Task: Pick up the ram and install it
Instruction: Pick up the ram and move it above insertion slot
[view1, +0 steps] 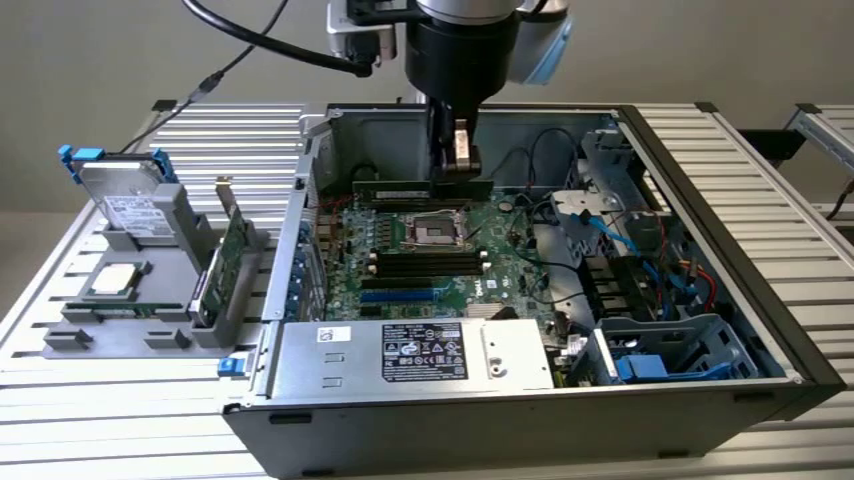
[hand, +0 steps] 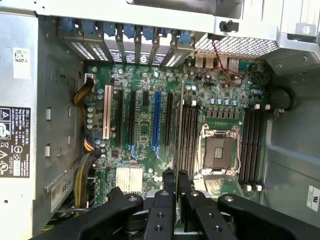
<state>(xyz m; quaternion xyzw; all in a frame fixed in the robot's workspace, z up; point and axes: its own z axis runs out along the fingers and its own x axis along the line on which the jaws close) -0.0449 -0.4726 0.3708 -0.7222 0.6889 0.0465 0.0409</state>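
The ram (view1: 396, 190) is a long, thin green stick held level and lengthwise over the back of the green motherboard (view1: 400, 290), inside the open computer case. My gripper (view1: 459, 165) comes straight down and is shut on the stick near its middle. In the wrist view the fingers (hand: 168, 181) clamp the ram (hand: 176, 125), which shows edge-on as a thin line over the board. Black memory slots (hand: 189, 135) lie beside it, with more slots (hand: 252, 145) on the far side of the processor socket (hand: 218, 150). The socket (view1: 430, 228) sits just in front of the held stick.
The case walls (view1: 707, 200) ring the board, with a silver power supply (view1: 414, 350) in front and a drive cage (view1: 667, 350) with blue cables at the exterior view's right. A grey tray (view1: 80, 340) on that view's left holds a hard drive (view1: 127, 205), a processor chip (view1: 118, 280) and an expansion card (view1: 230, 260).
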